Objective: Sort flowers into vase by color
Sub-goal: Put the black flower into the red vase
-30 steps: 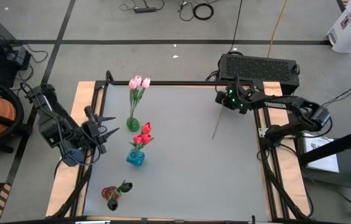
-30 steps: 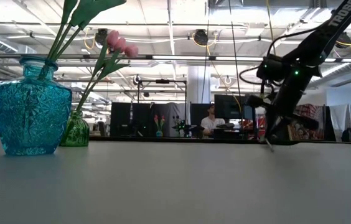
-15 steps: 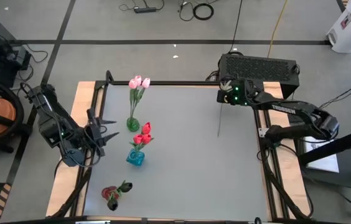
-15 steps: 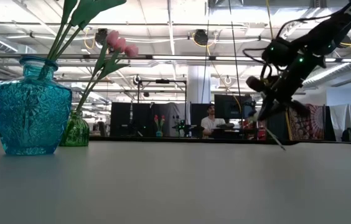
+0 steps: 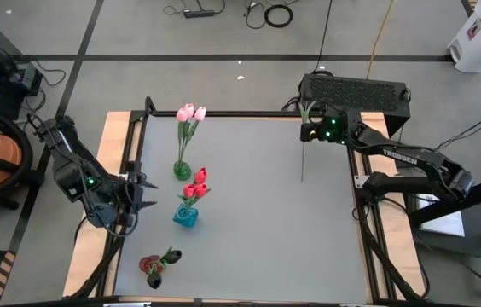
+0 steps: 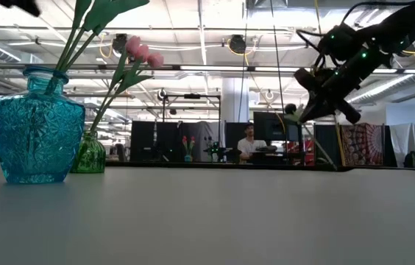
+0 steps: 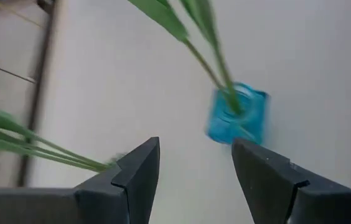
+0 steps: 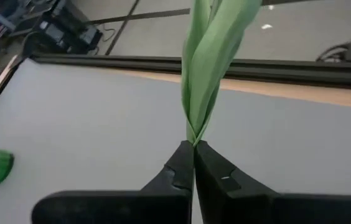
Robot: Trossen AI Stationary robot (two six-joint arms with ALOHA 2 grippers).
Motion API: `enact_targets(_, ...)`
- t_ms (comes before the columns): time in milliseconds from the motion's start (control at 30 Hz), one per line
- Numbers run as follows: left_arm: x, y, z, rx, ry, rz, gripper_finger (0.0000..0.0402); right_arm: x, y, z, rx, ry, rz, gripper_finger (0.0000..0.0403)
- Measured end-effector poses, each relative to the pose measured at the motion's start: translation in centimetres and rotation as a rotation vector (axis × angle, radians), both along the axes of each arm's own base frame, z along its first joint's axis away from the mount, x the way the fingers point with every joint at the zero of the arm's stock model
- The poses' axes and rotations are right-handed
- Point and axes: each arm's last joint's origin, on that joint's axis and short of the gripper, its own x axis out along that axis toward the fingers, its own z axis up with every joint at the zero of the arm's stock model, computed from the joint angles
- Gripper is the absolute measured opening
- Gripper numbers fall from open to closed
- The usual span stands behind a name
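Since a second ago your right gripper (image 5: 309,130) has lifted and swung toward the far right corner of the table (image 5: 257,213), so the flower's thin stem (image 5: 303,162) now hangs nearly straight down instead of slanting across the top. Your left gripper (image 5: 142,192) has also pivoted a bit by the left edge.

Right fingers are pinched tight on the flower (image 8: 210,56); in the right wrist view you see only green leaves above the closed tips, and the bud is hidden, so I can't tell you its colour. Left fingers (image 7: 139,168) are half open with nothing between them, moving high above the table to the left of the blue vase (image 5: 185,217).

I'd say you're mid-carry: flower picked, not placed. Pink tulips (image 5: 191,112) sit in the green vase (image 5: 182,170), red ones (image 5: 196,182) in the blue vase, and a dark red vase (image 5: 153,271) at the near left holds a dark bud, I think. Next move needs a long haul across to the left side, then the stem tip lowered into whichever narrow neck matches.

Writing-wise, the right arm (image 5: 411,158) shows white lettering that looks like "TROSSEN". Nothing else is readable.
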Motion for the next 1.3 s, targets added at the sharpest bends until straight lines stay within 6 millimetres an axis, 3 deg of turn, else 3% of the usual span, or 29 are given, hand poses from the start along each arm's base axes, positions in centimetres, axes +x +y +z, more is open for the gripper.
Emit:
enact_targets(300,-0.2,-0.2,-0.2,-0.124,0.068,0.021,0.0208,1.5,1.7,1.1,-0.088,-0.051,0.143,0.0)
enact_targets(600,-1.2,-0.4,-0.5,-0.442,0.354,0.096,0.0208,3.6,3.5,2.8,-0.176,-0.229,0.281,0.0)
enact_targets(767,-1.5,-0.5,-0.4,-0.508,0.407,0.077,0.0208,4.3,4.4,3.3,-0.214,-0.271,0.336,0.0)
enact_targets(900,-1.3,-1.0,0.1,-0.563,0.394,-0.045,0.0208,4.8,5.4,3.6,-0.245,-0.286,0.393,0.0)
enact_targets(1133,-0.3,-2.7,2.0,-0.652,0.19,-0.398,0.0208,5.4,6.6,3.6,-0.249,-0.287,0.461,0.0)
enact_targets(1300,-0.6,-2.5,2.6,-0.618,0.173,-0.446,0.0208,5.6,7.3,3.6,-0.251,-0.288,0.493,0.0)
